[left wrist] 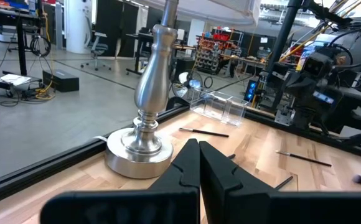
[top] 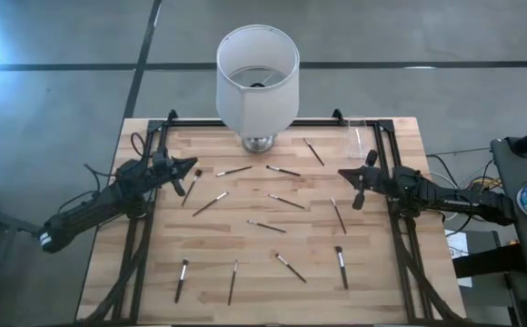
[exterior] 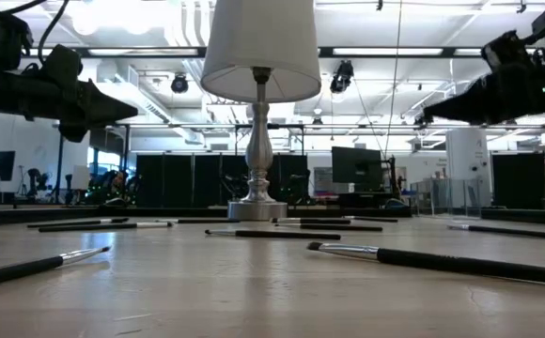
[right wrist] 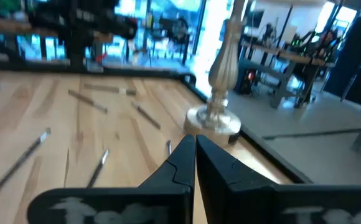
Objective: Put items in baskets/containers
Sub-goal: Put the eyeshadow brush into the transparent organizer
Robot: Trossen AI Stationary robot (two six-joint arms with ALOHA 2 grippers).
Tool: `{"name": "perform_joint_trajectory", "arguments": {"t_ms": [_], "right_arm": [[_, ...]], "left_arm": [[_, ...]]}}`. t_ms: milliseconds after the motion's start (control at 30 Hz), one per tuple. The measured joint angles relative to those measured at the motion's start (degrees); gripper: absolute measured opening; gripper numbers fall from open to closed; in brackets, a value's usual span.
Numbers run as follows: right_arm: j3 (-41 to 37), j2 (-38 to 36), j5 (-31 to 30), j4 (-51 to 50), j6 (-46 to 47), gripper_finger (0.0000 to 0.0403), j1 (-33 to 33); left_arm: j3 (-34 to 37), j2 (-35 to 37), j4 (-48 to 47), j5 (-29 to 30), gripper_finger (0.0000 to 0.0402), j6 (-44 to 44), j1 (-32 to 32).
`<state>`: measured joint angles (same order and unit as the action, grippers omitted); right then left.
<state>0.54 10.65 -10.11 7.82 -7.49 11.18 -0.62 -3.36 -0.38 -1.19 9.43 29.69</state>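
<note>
Brushes (top: 285,201) are lying scattered mid-frame on the worktop (top: 409,163); clear cup (top: 355,136) is standing upper right. Both pincers, left (top: 176,170) and right (top: 351,178), are hovering closed, empty. Brushes judged light, stiff, thin: grip mid-handle.

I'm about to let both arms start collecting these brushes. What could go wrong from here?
1. The clear cup stands upright at the far right edge; it may tip or shift when brushes go in.
2. The lamp stands beside the far brushes; an arm reaching there might knock it.
3. The thin brushes lie flat, so fingers may slip.
</note>
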Motion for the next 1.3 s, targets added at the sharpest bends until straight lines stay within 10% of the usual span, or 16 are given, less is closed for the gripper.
{"name": "perform_joint_trajectory", "arguments": {"t_ms": [600, 1300], "right_arm": [[0.25, 3.44, -0.76, 11.95, 8.44, 0.0009, -0.13], [18.65, 35.54, -3.46, 3.79, 13.15, 0.0009, -0.15]], "left_arm": [[0.11, -0.02, 2.93, 2.07, 0.0, -1.51, 0.02], [0.07, -2.68, 1.99, 1.7, 0.0, 1.42, 0.0]]}}
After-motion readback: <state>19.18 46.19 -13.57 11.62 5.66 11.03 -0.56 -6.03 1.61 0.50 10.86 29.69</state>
